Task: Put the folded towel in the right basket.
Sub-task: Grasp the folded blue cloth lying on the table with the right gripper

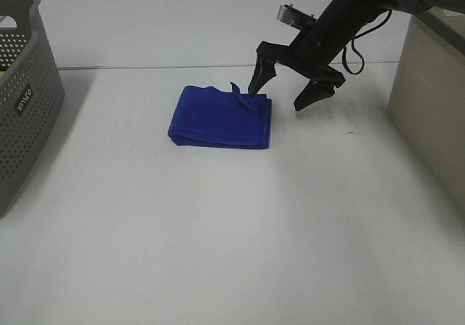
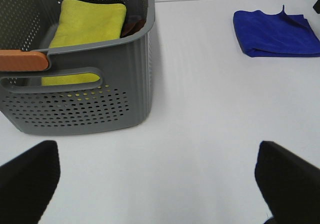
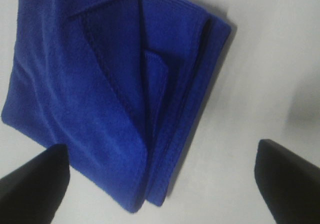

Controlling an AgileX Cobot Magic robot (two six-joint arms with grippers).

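Black right arm point(image 1: 341, 23), pointed jaws, looping black cable point(image 1: 358, 57).

Folded blue towel point(image 1: 220, 116), flat on the white table point(image 1: 218, 230), 1 corner curled up, beige right basket point(image 1: 430, 96) well apart

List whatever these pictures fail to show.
Beige box, exterior high view: cut off by the right edge, inside unseen.
Grey basket, left wrist view: a dark item behind the yellow towel is mostly hidden.
Left gripper: only its fingertips show, left wrist view; absent from exterior high.
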